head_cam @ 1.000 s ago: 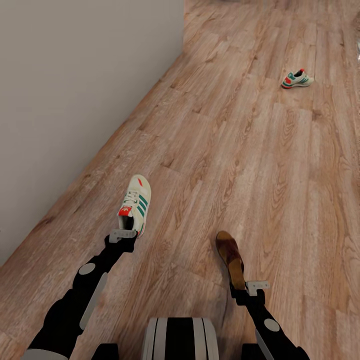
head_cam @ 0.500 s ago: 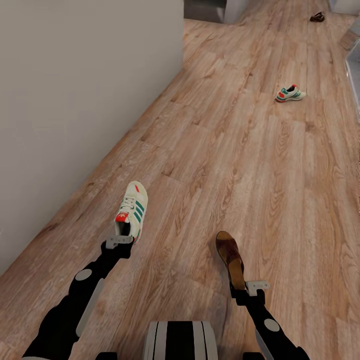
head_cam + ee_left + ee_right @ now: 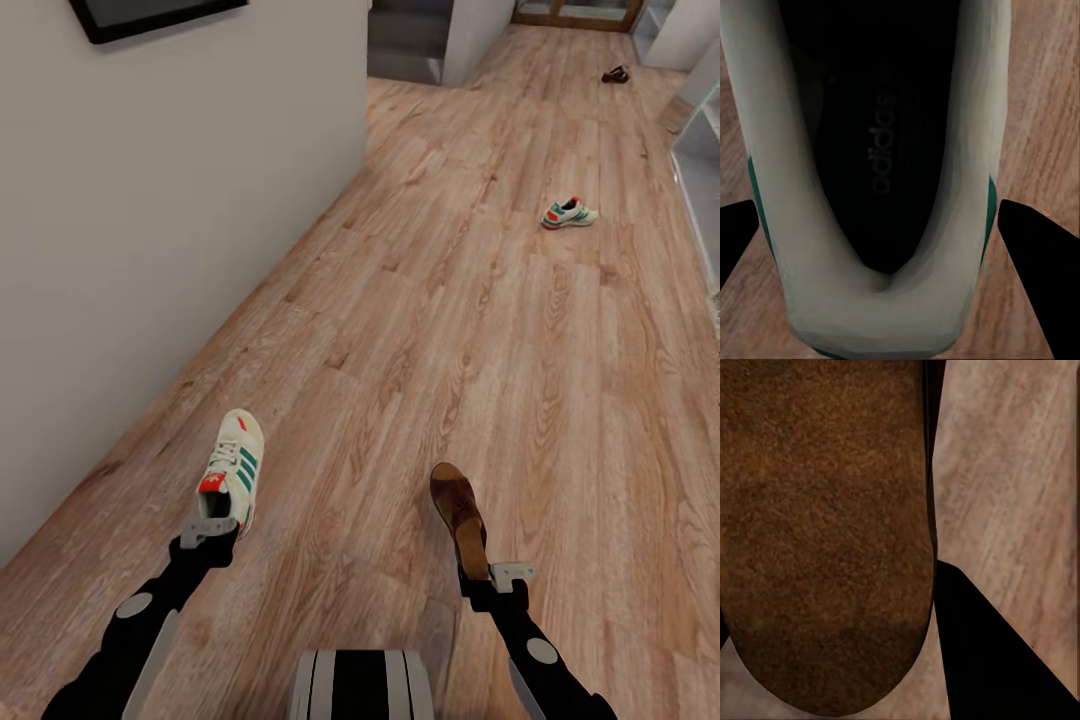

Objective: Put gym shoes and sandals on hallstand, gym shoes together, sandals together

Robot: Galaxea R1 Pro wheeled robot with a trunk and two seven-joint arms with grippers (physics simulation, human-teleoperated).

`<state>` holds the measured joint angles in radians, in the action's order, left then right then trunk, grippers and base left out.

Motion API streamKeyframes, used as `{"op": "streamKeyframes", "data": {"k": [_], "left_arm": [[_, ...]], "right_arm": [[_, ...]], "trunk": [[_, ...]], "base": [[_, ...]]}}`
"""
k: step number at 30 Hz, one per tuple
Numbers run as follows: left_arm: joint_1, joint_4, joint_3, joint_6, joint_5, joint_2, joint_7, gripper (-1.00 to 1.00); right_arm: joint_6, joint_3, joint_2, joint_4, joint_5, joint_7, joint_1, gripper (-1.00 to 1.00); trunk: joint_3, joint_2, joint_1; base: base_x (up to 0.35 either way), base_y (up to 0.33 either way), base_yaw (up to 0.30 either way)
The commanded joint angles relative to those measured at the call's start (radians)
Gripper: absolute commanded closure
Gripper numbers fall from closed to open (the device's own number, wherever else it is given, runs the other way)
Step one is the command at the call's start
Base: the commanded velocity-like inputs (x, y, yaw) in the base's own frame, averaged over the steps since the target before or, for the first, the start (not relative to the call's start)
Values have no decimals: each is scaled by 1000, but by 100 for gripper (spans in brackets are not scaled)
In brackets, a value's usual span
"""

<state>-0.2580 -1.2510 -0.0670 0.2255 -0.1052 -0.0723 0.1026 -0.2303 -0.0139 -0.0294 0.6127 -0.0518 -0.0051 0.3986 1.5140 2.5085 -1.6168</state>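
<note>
I had one sneaker [image 3: 231, 469] clamped at its heel in the left jaws, lower left, and one sandal [image 3: 460, 517] in the right; the other sneaker [image 3: 569, 213] and sandal [image 3: 614, 74] lay on the floor [image 3: 450, 330], upper right; nothing racked yet.

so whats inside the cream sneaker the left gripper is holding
Inside the cream-white green-striped sneaker, held at its heel by the left gripper, the left wrist view shows a dark insole with faint adidas lettering. The toe end is in shadow under the upper, so that part can't be checked.
</note>
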Motion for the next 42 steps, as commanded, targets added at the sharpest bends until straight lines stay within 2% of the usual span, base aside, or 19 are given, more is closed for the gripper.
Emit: {"op": "streamKeyframes", "data": {"k": [1,5,10,15,23,30,37,42], "left_arm": [[11,12,-10,6,-11,0,5,100],[38,43,-23,-22,-9,0,3,100],[65,105,-50,-135,-7,0,2,100],[71,161,-63,-181,-10,-1,1,100],[73,190,-70,-195,-13,-1,0,100],[74,203,-111,-196,-14,0,6,100],[74,205,-123,-196,-9,2,8,100],[75,221,-125,-199,-5,2,4,100]], "right_arm": [[-3,-1,0,-1,-2,1,0,100],[-3,-2,-1,-2,-3,0,0,100],[-12,-3,-7,-4,-4,5,-1,100],[-16,-2,-10,-4,-6,8,-2,100],[-18,-3,-10,-3,-6,6,-2,100],[-18,-3,-9,-2,-4,2,-3,100],[-20,-3,-11,1,-4,2,-3,100],[-20,-4,-23,5,-4,1,-3,100]], "trunk": [[-3,0,1],[-19,-1,2],[-38,-2,5],[-58,-3,7],[-89,-5,10],[-116,-7,14],[-150,-8,17],[-173,-43,36]], "base": [[0,0,0],[0,0,0],[0,0,0],[0,0,0],[0,0,0],[0,0,0],[0,0,0],[0,0,0]]}}
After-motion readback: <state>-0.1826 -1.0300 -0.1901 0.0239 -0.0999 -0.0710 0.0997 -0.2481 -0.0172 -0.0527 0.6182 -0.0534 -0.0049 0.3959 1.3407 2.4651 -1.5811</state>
